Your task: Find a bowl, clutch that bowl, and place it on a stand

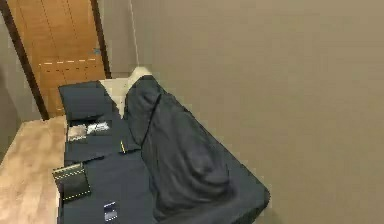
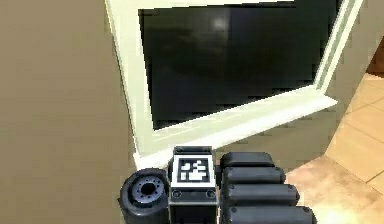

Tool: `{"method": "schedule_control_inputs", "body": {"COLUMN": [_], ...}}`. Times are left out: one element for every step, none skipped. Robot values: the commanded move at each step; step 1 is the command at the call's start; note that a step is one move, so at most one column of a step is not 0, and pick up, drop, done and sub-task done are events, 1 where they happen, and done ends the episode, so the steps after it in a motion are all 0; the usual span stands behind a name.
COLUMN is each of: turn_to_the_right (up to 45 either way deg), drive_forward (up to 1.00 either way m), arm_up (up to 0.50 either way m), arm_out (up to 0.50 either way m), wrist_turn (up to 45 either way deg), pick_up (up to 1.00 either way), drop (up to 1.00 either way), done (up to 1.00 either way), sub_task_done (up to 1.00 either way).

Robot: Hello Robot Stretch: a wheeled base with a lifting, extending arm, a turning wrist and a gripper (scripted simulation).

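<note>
Arm side view, arm: dark ribbed segments (image 2: 256, 188) lie along the bottom edge, right of the middle.
Marked square: white with black marks (image 2: 192, 168), just left of the ribbed segments.
Gripper: dark round body (image 2: 143, 196) just left of the marked square. Fingers not made out, so cannot tell how they stand or whether anything is held.
Sill: white ledge (image 2: 255, 112) beyond the arm, rising toward this view's right.
Window: white frame around dark glass (image 2: 235, 55), directly above the sill.
Side wall: beige (image 2: 55, 100), left of the window.
Side floor: pale tile (image 2: 352, 150), lower right corner.
Forward view, phone: small dark slab (image 1: 110, 211) on the bed's near end.
Bed: dark blue cover (image 1: 125, 185), running away along the right-hand wall.
Boxy item: dark with a pale rim (image 1: 72, 181), near the bed's left edge, beyond the phone.
Blanket: dark heap (image 1: 175, 140) along the bed's wall side.
Flat pale items: two (image 1: 88, 129), side by side, mid-bed, left of the blanket.
Pillow: pale (image 1: 123, 88), at the far end, partly under the blanket.
Floor: light wood (image 1: 28, 170), left of the bed.
Door: orange-brown wood, panelled (image 1: 62, 40), past the bed's far end.
Bowl: whereabouts cannot be told.
</note>
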Motion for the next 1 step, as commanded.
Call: {"method": "schedule_control_inputs", "body": {"turn_to_the_right": [-45.0], "drive_forward": [0.0], "arm_up": [0.0], "arm_out": [0.0], "wrist_turn": [0.0], "pick_up": [0.0], "drop": [0.0], "done": [0.0], "sub_task_done": [0.0]}}
